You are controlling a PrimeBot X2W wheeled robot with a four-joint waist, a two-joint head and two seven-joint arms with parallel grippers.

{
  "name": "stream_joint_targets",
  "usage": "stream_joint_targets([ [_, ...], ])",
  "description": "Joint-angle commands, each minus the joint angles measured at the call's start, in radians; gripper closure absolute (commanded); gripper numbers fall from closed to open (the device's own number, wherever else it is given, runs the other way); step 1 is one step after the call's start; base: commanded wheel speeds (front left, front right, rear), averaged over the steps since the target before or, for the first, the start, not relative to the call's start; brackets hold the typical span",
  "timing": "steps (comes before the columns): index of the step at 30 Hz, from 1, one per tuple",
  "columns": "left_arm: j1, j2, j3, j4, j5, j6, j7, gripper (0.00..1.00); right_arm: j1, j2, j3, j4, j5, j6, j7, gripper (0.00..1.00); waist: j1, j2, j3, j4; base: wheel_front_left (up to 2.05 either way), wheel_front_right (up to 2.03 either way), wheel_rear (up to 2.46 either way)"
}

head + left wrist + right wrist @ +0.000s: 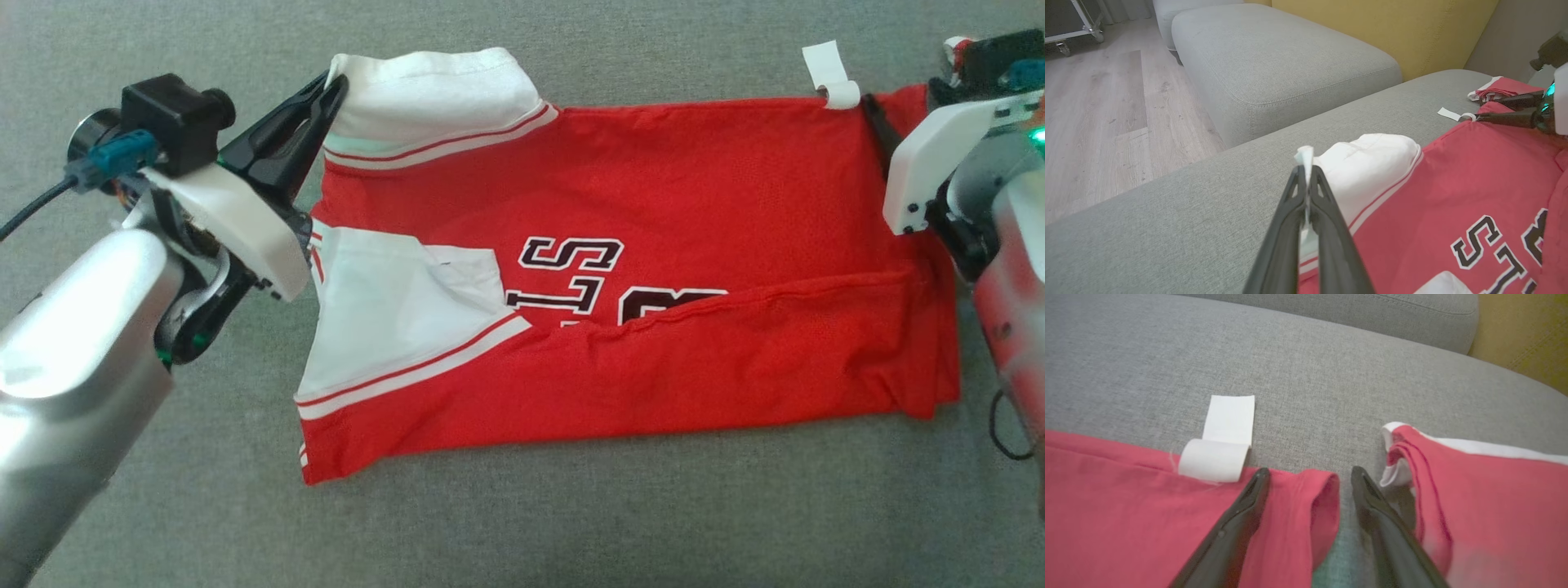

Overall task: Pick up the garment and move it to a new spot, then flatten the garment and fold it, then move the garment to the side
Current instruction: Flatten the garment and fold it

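Observation:
A red jersey [694, 245] with white sleeves and dark lettering lies spread across the grey sofa seat [571, 523], its lower edge folded up over the print. My left gripper [333, 88] is shut on the edge of the upper white sleeve [433, 94]; in the left wrist view white cloth [1363, 171] is pinched between the tips of this gripper [1305, 173]. My right gripper [1309, 473] stands open at the jersey's far right top corner, a rolled red hem [1306, 498] between its fingers, next to a white label [1224, 437].
A grey ottoman [1274, 61] stands beyond the seat's edge, with a yellow cushion [1392, 24] behind it and wooden floor [1106, 102] to the left. Bare grey seat lies in front of the jersey and behind it.

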Motion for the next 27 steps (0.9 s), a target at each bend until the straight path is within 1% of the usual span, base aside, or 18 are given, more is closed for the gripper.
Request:
stream_joint_targets([
  [1, -0.023, 0.049, 0.043, -0.024, 0.005, 0.009, 0.002, 1.0, -0.012, -0.01, 0.018, 0.007, -0.009, -0.001, -0.008, 0.0, 0.0, 0.0, 0.004, 0.001, 0.0, 0.0, 0.0],
  [3, -0.026, 0.051, 0.041, -0.02, 0.008, 0.012, 0.005, 1.0, -0.029, -0.004, 0.028, 0.038, -0.011, -0.001, -0.005, 0.0, 0.0, 0.0, 0.007, 0.002, 0.0, 0.0, 0.0],
  [4, -0.028, 0.052, 0.04, -0.015, 0.01, 0.013, 0.005, 1.0, -0.037, -0.001, 0.034, 0.051, -0.009, -0.001, -0.002, 0.58, 0.0, 0.0, 0.008, 0.001, 0.0, 0.0, 0.0],
  [5, -0.03, 0.052, 0.04, -0.011, 0.011, 0.015, 0.006, 1.0, -0.045, 0.001, 0.04, 0.061, -0.008, -0.001, -0.004, 1.0, 0.0, 0.0, 0.009, 0.001, 0.0, 0.0, 0.0],
  [9, -0.04, 0.056, 0.043, 0.023, 0.019, 0.026, 0.002, 1.0, -0.081, 0.02, 0.045, 0.074, 0.023, -0.001, -0.053, 1.0, 0.0, 0.0, 0.009, -0.007, 0.0, 0.0, 0.0],
  [14, -0.075, 0.062, 0.057, 0.098, 0.036, 0.034, -0.022, 1.0, -0.125, 0.047, 0.045, 0.065, 0.08, -0.001, -0.124, 1.0, 0.0, 0.0, 0.01, -0.029, 0.0, 0.0, 0.0],
  [17, -0.123, 0.067, 0.049, 0.158, 0.074, 0.031, -0.034, 1.0, -0.162, 0.064, 0.039, 0.048, 0.129, -0.001, -0.163, 1.0, 0.0, 0.0, 0.017, -0.043, 0.0, 0.0, 0.0],
  [21, -0.205, 0.04, 0.055, 0.251, 0.096, 0.02, -0.067, 1.0, -0.21, 0.08, 0.039, 0.031, 0.181, -0.001, -0.21, 1.0, 0.0, 0.0, 0.026, -0.056, 0.0, 0.0, 0.0],
  [27, -0.33, -0.004, 0.076, 0.4, 0.112, 0.0, -0.166, 1.0, -0.277, 0.106, 0.018, 0.035, 0.243, -0.001, -0.299, 1.0, 0.0, 0.0, 0.031, -0.072, 0.0, 0.0, 0.0],
])
